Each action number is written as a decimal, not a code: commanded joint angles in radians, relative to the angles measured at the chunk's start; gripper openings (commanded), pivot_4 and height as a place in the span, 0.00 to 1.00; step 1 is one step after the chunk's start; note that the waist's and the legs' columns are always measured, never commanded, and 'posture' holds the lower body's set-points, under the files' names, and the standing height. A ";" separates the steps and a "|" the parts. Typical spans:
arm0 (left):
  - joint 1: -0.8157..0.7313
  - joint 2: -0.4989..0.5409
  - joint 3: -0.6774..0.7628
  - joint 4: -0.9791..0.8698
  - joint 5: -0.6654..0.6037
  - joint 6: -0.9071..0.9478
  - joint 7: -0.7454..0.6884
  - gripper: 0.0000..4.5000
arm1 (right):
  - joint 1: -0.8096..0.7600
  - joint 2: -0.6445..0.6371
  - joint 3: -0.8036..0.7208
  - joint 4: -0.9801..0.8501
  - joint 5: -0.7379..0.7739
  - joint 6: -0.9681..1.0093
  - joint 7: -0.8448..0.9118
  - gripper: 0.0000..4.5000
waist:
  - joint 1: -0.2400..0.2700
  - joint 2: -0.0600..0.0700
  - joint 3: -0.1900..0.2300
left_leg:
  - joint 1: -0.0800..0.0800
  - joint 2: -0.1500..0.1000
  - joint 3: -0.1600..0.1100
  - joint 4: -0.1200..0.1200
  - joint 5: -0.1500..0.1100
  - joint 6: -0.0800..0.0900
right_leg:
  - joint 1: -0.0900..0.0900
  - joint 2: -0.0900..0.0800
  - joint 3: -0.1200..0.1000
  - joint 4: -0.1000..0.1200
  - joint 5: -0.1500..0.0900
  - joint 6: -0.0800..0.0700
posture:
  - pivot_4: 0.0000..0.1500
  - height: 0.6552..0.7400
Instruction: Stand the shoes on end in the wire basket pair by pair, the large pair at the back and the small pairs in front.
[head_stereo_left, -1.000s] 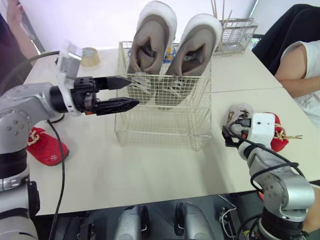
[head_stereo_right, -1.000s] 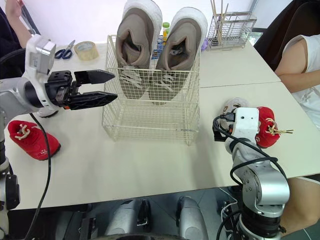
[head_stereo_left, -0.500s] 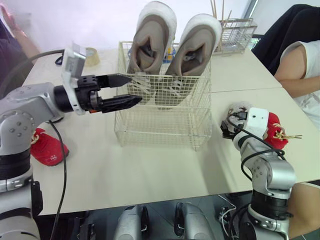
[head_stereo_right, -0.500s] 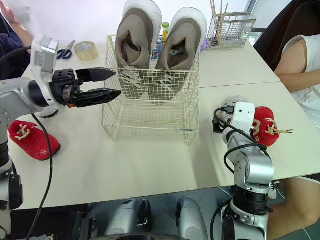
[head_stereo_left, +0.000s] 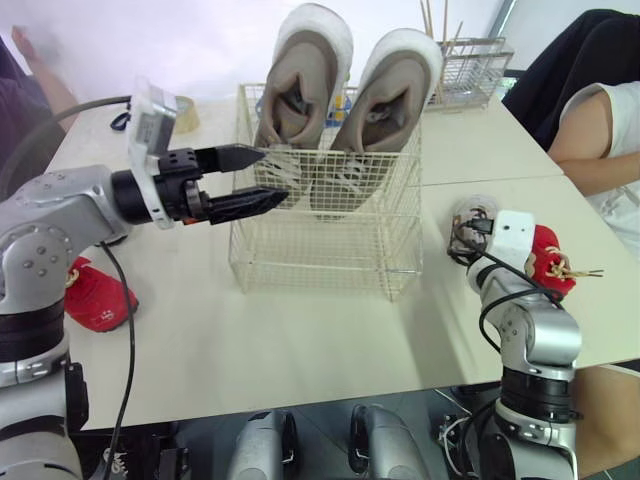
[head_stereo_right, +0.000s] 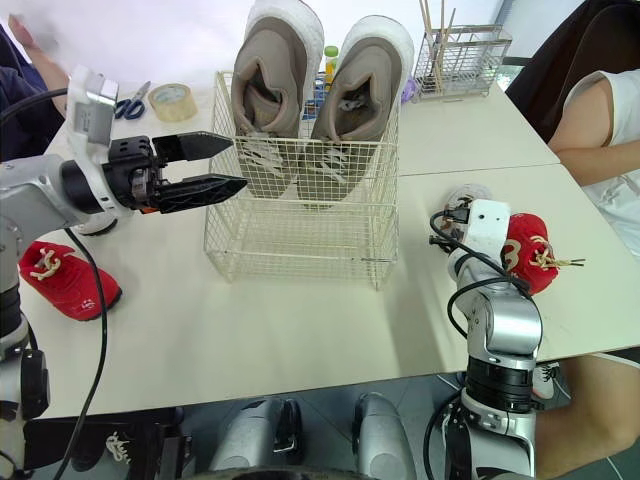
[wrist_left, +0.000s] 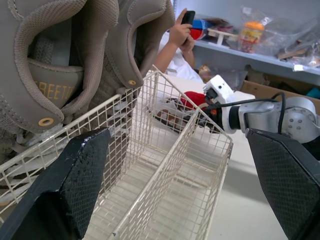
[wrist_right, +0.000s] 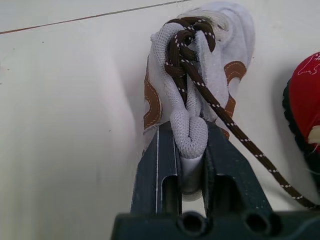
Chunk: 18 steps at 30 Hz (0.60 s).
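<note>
Two large tan shoes (head_stereo_right: 268, 75) stand on end at the back of the wire basket (head_stereo_right: 300, 240), toes down, heels up above the rim, openings facing the robot, side by side and touching. Basket sits mid-table (head_stereo_right: 300, 330).

Left gripper (head_stereo_right: 238, 162) hovers at the basket's left side, level with the upper rim, fingers pointing across toward the shoes. Its jaws are spread apart with nothing between them. In the left wrist view one finger (wrist_left: 80, 185) sits at the wire wall near the closest tan shoe; cannot tell if it touches the wire.

Right gripper (wrist_right: 190, 145) is low on the table, right of the basket and apart from it. Its jaws are clamped on the small grey shoe (wrist_right: 210, 65), pinching a grey padded strap (wrist_right: 187, 127) at the shoe's near end. That shoe has brown patches and brown speckled laces (wrist_right: 220, 112), one lace trailing out past the fingers. It lies on the table, outside the basket.

One small red shoe (head_stereo_right: 530, 255) lies just beside the grey one, on its far-right side. A second small red shoe (head_stereo_right: 60, 275) lies on the table's left side, well apart from the basket, below the left arm.

At the table's far edge: tape roll (head_stereo_right: 173, 100) and scissors (head_stereo_right: 130, 100) on the left, a wire holder (head_stereo_right: 460, 62) with sticks on the right. A person (head_stereo_right: 600, 130) sits at the table's right side.
</note>
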 joint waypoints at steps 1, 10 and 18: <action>-0.005 0.002 0.021 -0.022 0.004 -0.028 -0.002 1.00 | -0.018 -0.062 0.014 -0.030 -0.034 -0.025 0.019 0.00 | 0.000 0.000 0.000 | 0.000 0.000 0.000 0.000 0.000 0.000 | 0.000 0.000 0.000 0.000 0.000 0.000 | 1.00 1.00; -0.027 -0.014 0.028 0.028 -0.027 -0.021 -0.020 1.00 | -0.155 -0.511 -0.022 -0.077 0.085 -0.047 0.424 0.00 | 0.002 0.008 0.005 | 0.000 0.000 0.001 0.000 0.000 0.000 | -0.001 0.000 0.001 0.000 0.000 0.000 | 1.00 1.00; -0.115 -0.055 0.013 0.147 -0.060 0.005 -0.065 1.00 | -0.288 -0.848 -0.030 0.058 0.168 -0.351 0.853 0.00 | 0.004 0.008 0.005 | 0.000 -0.001 0.001 0.000 0.000 0.000 | 0.000 0.001 0.001 0.000 0.000 0.001 | 1.00 1.00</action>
